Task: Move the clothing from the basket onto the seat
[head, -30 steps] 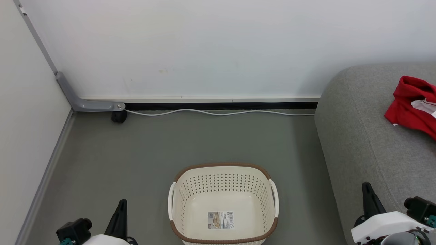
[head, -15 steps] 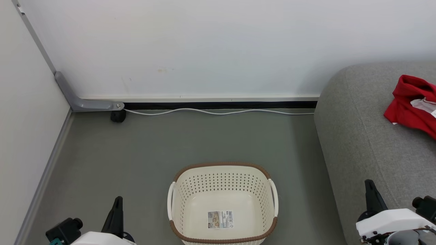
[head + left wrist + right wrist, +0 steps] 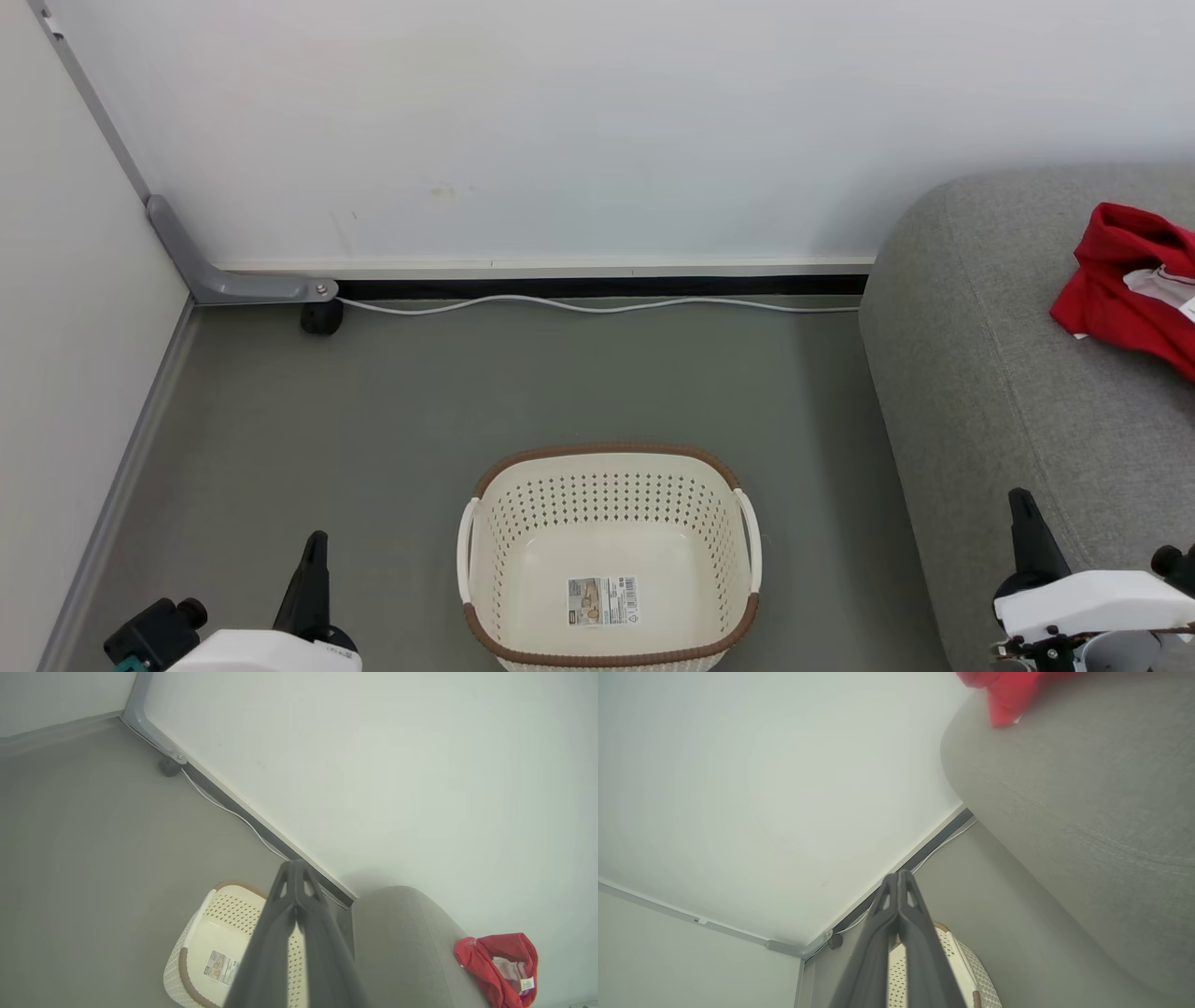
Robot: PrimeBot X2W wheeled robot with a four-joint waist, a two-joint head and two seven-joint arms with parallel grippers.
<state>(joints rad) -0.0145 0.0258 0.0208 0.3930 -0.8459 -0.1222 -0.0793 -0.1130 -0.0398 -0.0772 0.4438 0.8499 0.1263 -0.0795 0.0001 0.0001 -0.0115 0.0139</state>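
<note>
Clothing (image 3: 1125, 285) lies bunched on seat (image 3: 990, 392), toward wall end, partly cut by picture edge. Long axis, I judge, runs upper-left to lower-right in head view; white-trimmed opening faces right. Basket (image 3: 607, 451) on floor (image 3: 373, 420) left of seat, holds only paper label (image 3: 604, 602). I read transfer as done. Left gripper (image 3: 315, 546) and right gripper (image 3: 1021, 504) both pinched shut, holding nothing, raised either side of basket. Next for me: no grasp needed, only park arms clear.

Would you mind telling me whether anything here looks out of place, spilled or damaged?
Nothing stands out. The basket sits upright on the floor, empty but for its label. The clothing lies crumpled on the seat. A white cable trails loosely along the floor's far edge.
</note>
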